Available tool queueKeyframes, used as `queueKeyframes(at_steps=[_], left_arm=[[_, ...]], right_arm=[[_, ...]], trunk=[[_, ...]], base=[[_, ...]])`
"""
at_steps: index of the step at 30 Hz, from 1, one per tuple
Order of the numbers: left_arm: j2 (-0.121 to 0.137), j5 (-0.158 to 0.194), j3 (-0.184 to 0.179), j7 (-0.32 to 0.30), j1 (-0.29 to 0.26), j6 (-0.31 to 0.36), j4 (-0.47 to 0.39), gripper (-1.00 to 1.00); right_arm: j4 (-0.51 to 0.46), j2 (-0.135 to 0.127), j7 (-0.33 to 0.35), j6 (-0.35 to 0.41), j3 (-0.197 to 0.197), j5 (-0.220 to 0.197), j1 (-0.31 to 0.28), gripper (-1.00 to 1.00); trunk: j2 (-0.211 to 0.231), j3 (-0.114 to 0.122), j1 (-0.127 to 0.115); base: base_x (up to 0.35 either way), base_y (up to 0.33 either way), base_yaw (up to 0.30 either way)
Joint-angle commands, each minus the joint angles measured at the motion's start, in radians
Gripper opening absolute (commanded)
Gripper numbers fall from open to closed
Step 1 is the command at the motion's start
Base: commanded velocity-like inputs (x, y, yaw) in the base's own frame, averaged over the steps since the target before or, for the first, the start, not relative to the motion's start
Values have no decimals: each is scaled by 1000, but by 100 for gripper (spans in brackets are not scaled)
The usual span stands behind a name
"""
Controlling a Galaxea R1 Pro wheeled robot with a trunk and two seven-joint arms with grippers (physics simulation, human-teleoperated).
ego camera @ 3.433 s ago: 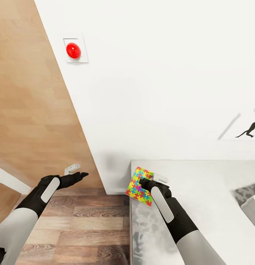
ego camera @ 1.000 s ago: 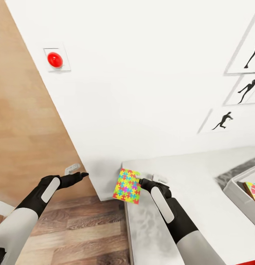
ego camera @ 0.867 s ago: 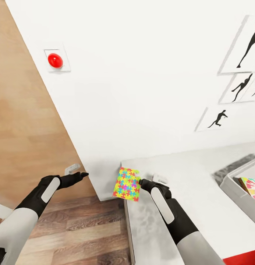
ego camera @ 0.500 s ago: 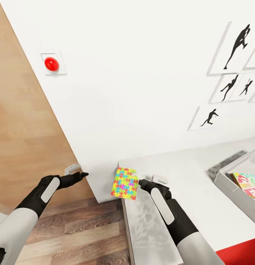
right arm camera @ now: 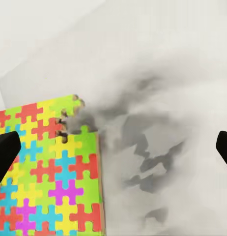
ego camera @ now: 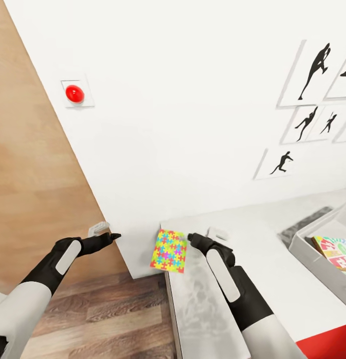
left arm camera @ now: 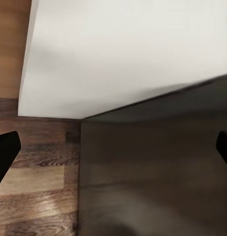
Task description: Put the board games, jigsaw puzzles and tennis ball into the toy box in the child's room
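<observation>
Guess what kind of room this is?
Probably a child's room: a bright jigsaw puzzle at the table edge, a toy box holding a game, and silhouette pictures on the white wall.

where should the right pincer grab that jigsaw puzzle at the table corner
Probably by the edge nearest the right pincer. The jigsaw puzzle is a thin flat square lying at the table's corner, seemingly jutting past the rim toward the floor. The pincer is open beside it, apart. Come in level from the table side and close across its thickness.
</observation>
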Motion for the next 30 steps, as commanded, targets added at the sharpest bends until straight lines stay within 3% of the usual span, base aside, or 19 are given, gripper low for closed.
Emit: queueKeyframes(at_steps=[1, 8, 18, 24, 25, 30], left_arm=[[1, 0, -3, -2, -1, 2, -1, 100], [1, 0, -3, -2, -1, 2, -1, 100], [1, 0, -3, -2, -1, 2, -1, 100], [1, 0, -3, -2, -1, 2, -1, 100], [1, 0, -3, -2, -1, 2, -1, 100], [1, 0, -3, -2, -1, 2, -1, 100]], right_arm=[[-24, -1, -6, 3, 1, -8, 0, 100], [-203, -2, 31, 33, 0, -8, 57, 100], [-282, 0, 42, 168, -15, -17, 87, 100], [-290, 0, 42, 274, -36, -87, 90, 100], [-291, -2, 42, 334, -71, -120, 89, 100], [-292, -7, 46, 453, -182, -213, 90, 100]], trunk=[[-2, 0, 1], [-2, 11, 1], [-2, 28, 1], [-2, 38, 1], [-2, 40, 1], [-2, 48, 1]], base=[[0, 0, 0], [0, 0, 0], [0, 0, 0], [0, 0, 0], [0, 0, 0], [0, 0, 0]])
